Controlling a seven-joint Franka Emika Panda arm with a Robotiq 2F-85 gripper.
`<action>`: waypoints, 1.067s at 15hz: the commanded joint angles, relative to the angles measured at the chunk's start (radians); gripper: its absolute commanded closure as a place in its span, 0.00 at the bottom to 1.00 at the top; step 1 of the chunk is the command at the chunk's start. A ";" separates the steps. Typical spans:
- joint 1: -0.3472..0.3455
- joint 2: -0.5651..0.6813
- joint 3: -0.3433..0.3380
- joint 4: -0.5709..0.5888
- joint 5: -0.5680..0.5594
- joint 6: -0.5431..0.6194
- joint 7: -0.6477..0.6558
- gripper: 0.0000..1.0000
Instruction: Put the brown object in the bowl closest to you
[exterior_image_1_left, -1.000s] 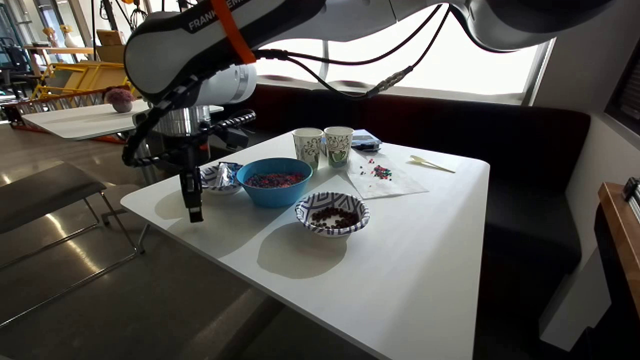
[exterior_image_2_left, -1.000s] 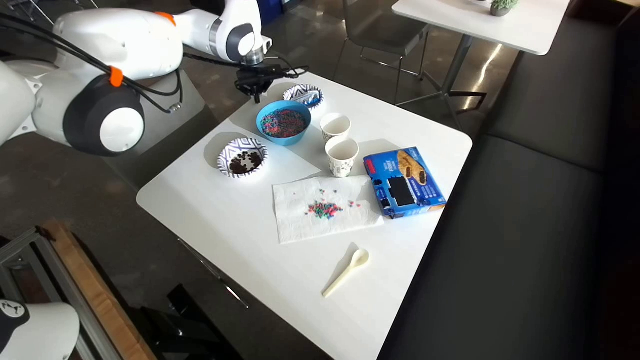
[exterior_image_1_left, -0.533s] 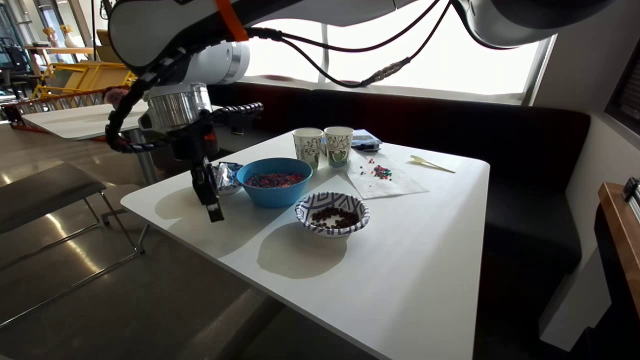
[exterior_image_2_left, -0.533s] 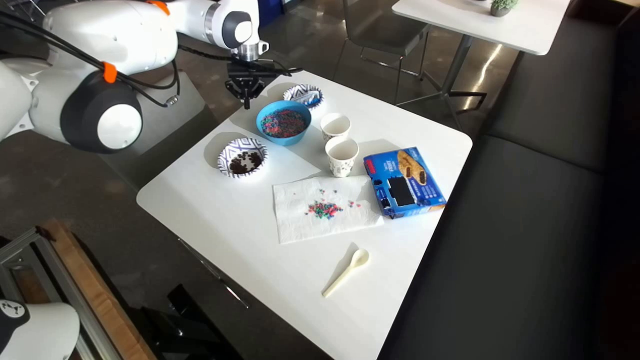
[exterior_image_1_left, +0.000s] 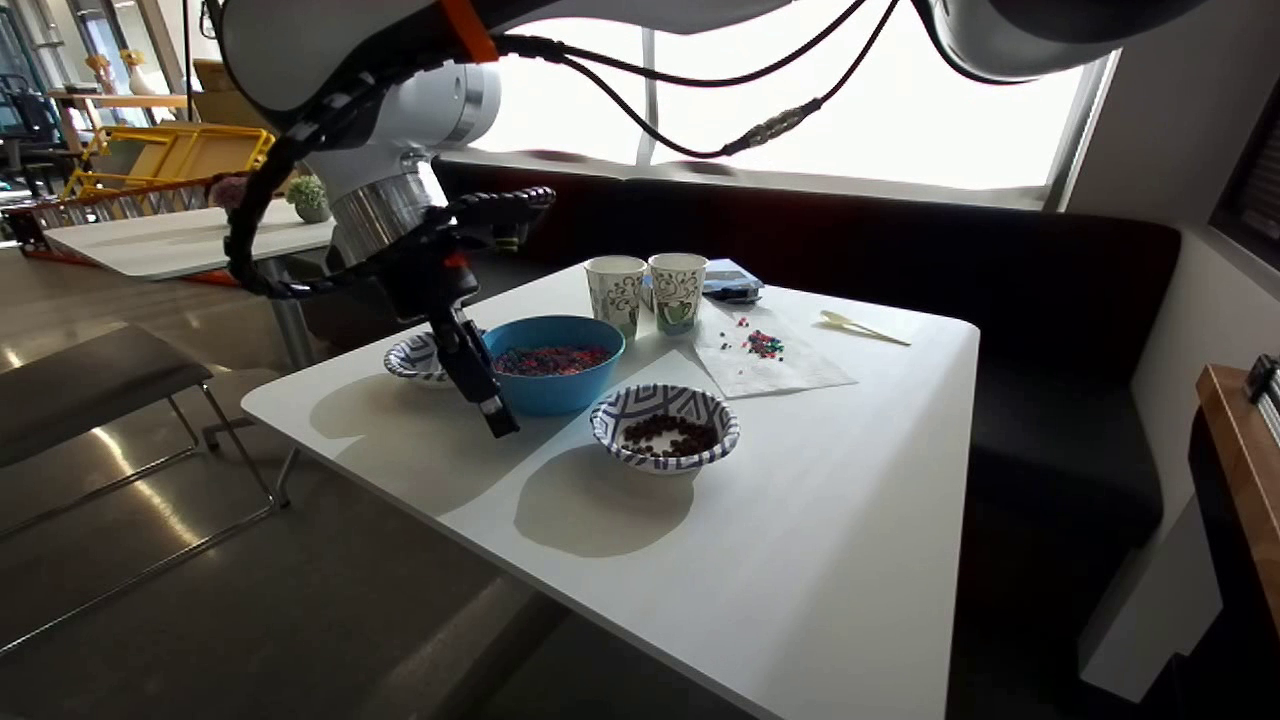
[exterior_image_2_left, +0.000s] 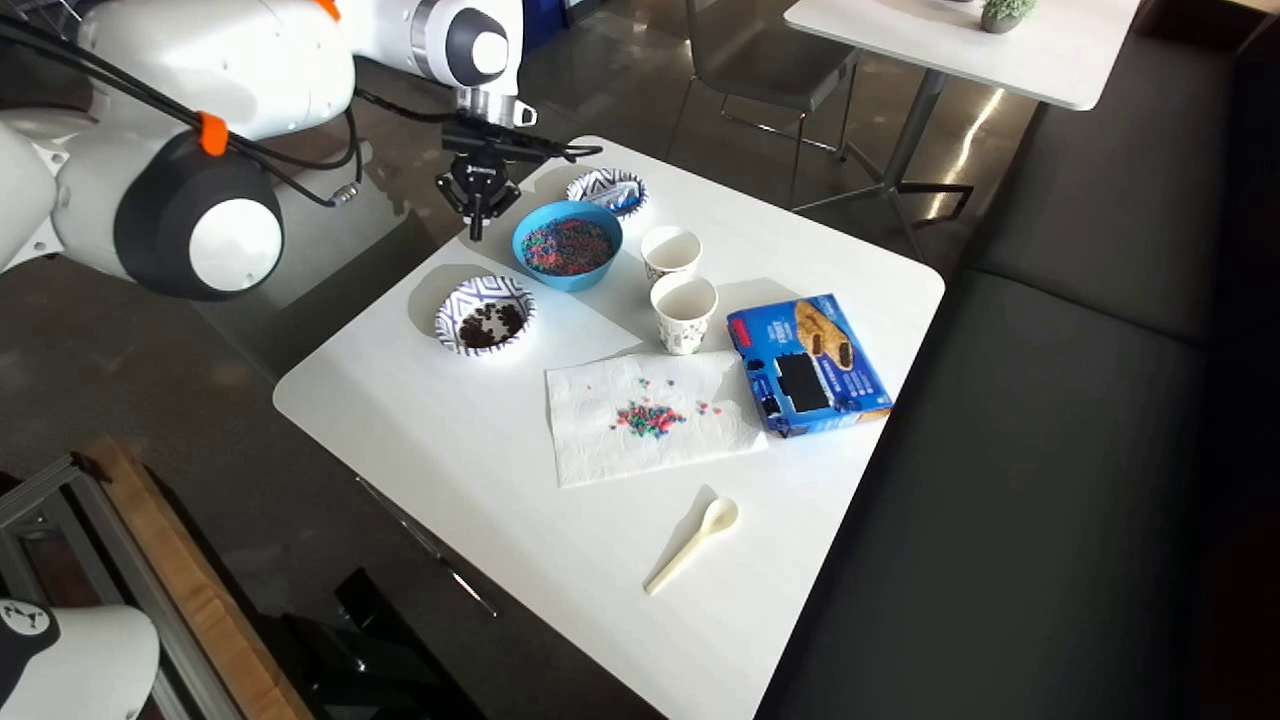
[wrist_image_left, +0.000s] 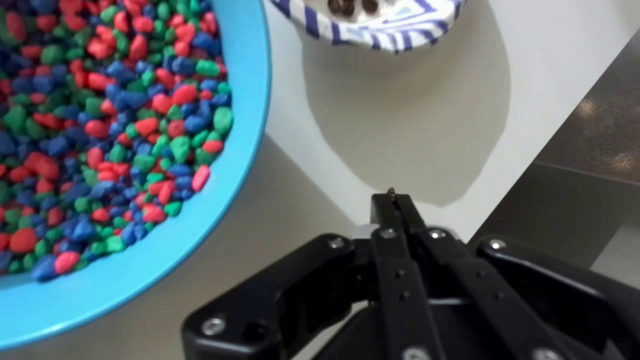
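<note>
My gripper (wrist_image_left: 394, 200) is shut on a small brown object (wrist_image_left: 391, 191), whose tip sticks out between the fingertips in the wrist view. A white bowl with a blue pattern (exterior_image_1_left: 664, 463) holds several dark brown pieces. This bowl shows in both exterior views (exterior_image_2_left: 452, 312) and at the top of the wrist view (wrist_image_left: 385, 36). My gripper is above the table in both exterior views (exterior_image_1_left: 507, 430) (exterior_image_2_left: 476, 232), beside the blue bowl and short of the patterned bowl. In an exterior view the gripper is tilted, fingertips toward the patterned bowl.
A blue bowl (exterior_image_1_left: 555, 397) full of coloured pebbles stands beside the gripper. Another patterned bowl (exterior_image_2_left: 592, 178) with a blue wrapper is behind it. Two paper cups (exterior_image_2_left: 684, 325), a napkin with pebbles (exterior_image_2_left: 590, 450), a blue box (exterior_image_2_left: 812, 368) and a spoon (exterior_image_2_left: 690, 550) also lie here.
The gripper has moved past the blue bowl toward the patterned bowl with brown pieces, and has tilted. The bowls and other things have not moved.
</note>
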 joint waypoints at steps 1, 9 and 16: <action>-0.008 -0.005 -0.008 -0.018 -0.018 -0.119 0.021 0.99; -0.010 0.017 -0.033 0.005 -0.063 -0.311 0.033 0.99; 0.012 0.056 -0.079 0.019 -0.156 -0.299 0.015 0.97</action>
